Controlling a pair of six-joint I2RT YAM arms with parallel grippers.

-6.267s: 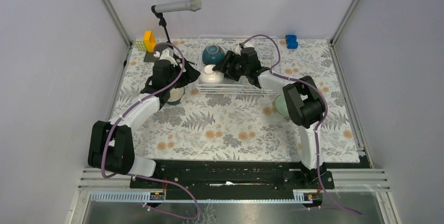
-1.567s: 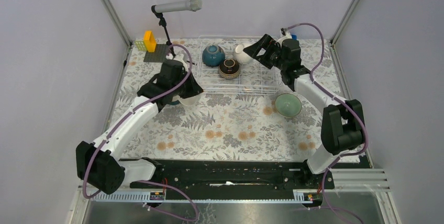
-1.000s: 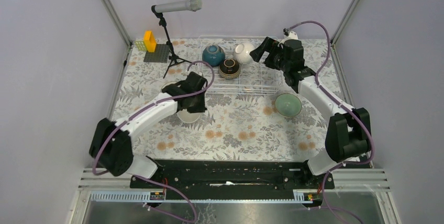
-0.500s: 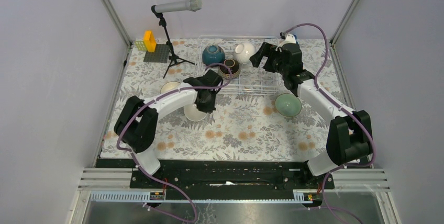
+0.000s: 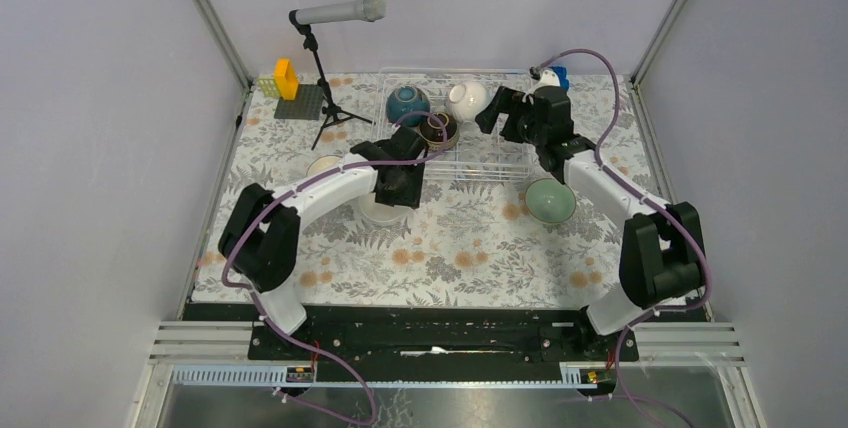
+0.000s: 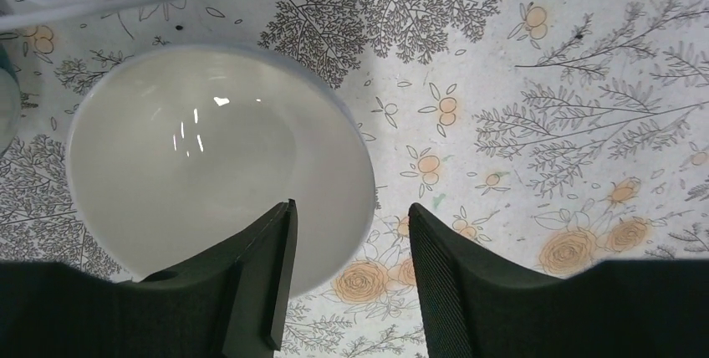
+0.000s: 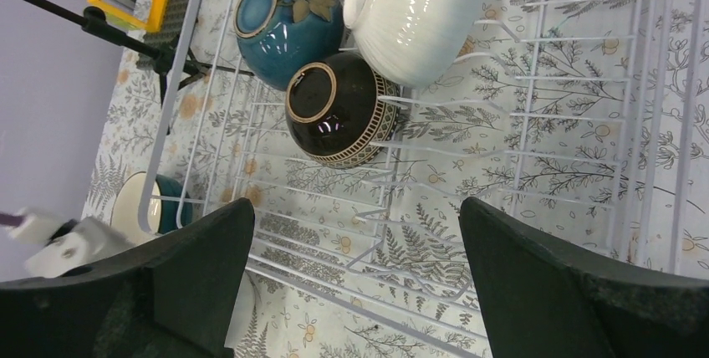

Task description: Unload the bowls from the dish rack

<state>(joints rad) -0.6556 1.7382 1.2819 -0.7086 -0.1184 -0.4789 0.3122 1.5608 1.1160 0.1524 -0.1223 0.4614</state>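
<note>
The white wire dish rack [image 5: 490, 176] stands at the back middle and holds a teal bowl [image 5: 407, 104], a brown bowl [image 5: 437, 129] and a white bowl [image 5: 467, 100], all tipped over. In the right wrist view [image 7: 359, 305] the same three show: teal [image 7: 288, 19], brown [image 7: 339, 111], white [image 7: 414, 11]. My right gripper [image 5: 487, 113] [image 7: 355, 207] hovers wide open over the rack, right of them. My left gripper [image 5: 400, 188] [image 6: 351, 207] is open, its jaws straddling the rim of a white bowl [image 6: 209, 182] [image 5: 378, 212] upright on the table. A mint bowl [image 5: 549, 200] sits front right of the rack.
A teal bowl with a pale inside [image 5: 323, 165] [image 7: 142, 203] sits on the table left of the rack. A microphone on a stand [image 5: 338, 13], a grey baseplate [image 5: 300, 100] with a yellow block and a blue block [image 5: 557, 76] stand at the back.
My left arm carried the white bowl from the rack to the table in front of it, and its jaws now stand open round the rim. My right gripper moved right over the rack.
</note>
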